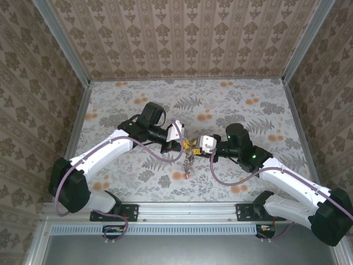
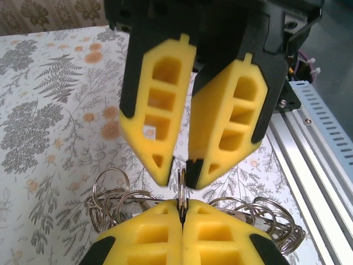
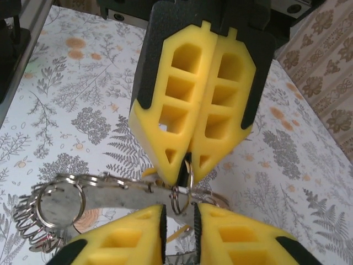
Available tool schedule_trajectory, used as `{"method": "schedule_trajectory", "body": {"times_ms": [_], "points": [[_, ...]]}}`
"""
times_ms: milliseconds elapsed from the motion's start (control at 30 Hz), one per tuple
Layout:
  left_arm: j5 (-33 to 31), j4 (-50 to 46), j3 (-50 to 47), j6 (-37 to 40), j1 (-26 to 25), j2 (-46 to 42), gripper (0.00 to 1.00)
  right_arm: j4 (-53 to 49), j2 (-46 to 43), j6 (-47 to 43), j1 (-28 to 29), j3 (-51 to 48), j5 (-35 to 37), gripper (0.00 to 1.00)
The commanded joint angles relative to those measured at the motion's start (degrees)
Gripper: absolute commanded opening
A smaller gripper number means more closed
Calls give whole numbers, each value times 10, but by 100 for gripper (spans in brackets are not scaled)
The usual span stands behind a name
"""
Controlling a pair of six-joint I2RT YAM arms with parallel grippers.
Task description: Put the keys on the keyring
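Left gripper [image 2: 182, 214]: the yellow fingers are pressed flat together, nipping a thin ring [image 2: 182, 190] that stands edge-on just above their tips.
Right gripper [image 3: 179, 214]: the fingers stand a little apart with a narrow gap between them. The thin ring sits in that gap, and whether either pad touches it cannot be told.
Meeting point: in the top view the two grippers face each other tip to tip above the middle of the table [image 1: 265, 110], the left arm reaching in from the left and the right arm from the right.
Keyring [image 3: 118, 194]: a flat grey band, seen from the right wrist running leftwards from the fingertips, lifted off the table. Several small wire rings [image 3: 52, 207] are bunched at its far left end.
Keys [image 1: 188, 162]: a small cluster dangles straight below the joined grippers, hanging free of the table; single keys are too small to tell apart.
Loose rings: from the left wrist, more wire loops [image 2: 110, 193] fan out to both sides behind the left fingers.
Table surface: pale cloth with a grey fern and orange flower print.
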Motion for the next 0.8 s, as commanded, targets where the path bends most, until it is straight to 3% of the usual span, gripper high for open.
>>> {"method": "schedule_trajectory", "body": {"times_ms": [0, 233, 533, 767], "points": [[-17, -24, 28, -1, -1, -19, 0, -47, -10, 6, -6, 38, -4, 28], [-50, -53, 44, 6, -14, -12, 0, -127, 28, 9, -10, 94, -18, 31], [-50, -53, 48, 5, -19, -10, 0, -140, 67, 32, -10, 115, -50, 31], [-47, -61, 52, 13, -20, -5, 0, -138, 77, 37, -9, 121, -60, 24]]}}
